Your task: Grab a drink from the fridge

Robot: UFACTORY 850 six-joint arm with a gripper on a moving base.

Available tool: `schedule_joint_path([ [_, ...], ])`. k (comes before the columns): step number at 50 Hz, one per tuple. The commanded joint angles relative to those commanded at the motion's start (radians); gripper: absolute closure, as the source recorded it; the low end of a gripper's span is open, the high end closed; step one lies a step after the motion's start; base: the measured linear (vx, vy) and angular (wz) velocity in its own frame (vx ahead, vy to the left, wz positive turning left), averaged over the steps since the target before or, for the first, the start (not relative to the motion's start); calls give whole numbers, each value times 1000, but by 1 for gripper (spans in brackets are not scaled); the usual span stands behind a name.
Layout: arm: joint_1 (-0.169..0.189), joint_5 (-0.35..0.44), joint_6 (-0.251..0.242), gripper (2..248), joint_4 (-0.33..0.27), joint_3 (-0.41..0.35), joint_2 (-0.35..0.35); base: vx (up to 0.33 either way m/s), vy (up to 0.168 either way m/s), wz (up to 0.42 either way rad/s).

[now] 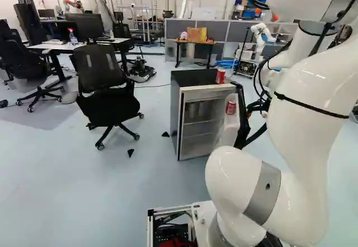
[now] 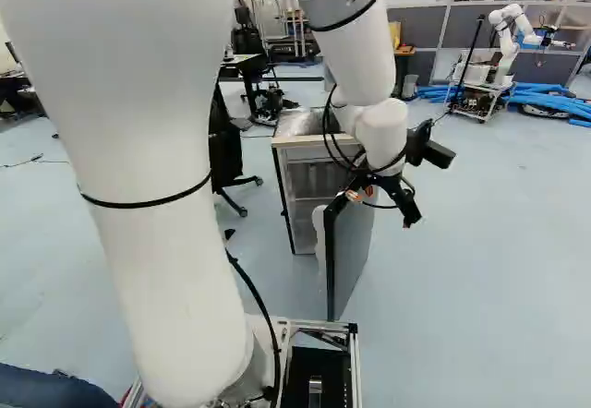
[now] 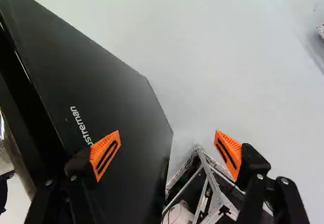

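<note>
Beyond the arm, my gripper [image 2: 380,201] stands at the top of the fridge door [image 2: 353,256] in the right base view. The wrist view shows the gripper [image 3: 167,151] open, one finger over the dark door [image 3: 111,87], the other over the floor; nothing is between the pads. Whether a finger touches the door I cannot tell. The fridge [image 1: 178,115] has its door swung open. In the left base view a red can [image 1: 220,76] stands on top of it, and another red can [image 1: 230,107] sits in the door's inner shelf. Dim container shapes show inside, behind glare.
An office chair [image 1: 106,93] stands left of the fridge, with desks [image 1: 84,44] behind it. Another robot [image 2: 510,34] is on a cart farther back, beside blue tubes [image 2: 545,101] on the floor. My base's metal frame [image 3: 210,178] shows beyond the door's edge in the wrist view.
</note>
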State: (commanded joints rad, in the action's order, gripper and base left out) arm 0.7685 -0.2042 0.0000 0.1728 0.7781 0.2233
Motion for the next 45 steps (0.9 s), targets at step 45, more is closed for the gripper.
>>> schedule_joint_path([
  [45,-116,123,0,3,-19,-141,-121,0,0,0],
])
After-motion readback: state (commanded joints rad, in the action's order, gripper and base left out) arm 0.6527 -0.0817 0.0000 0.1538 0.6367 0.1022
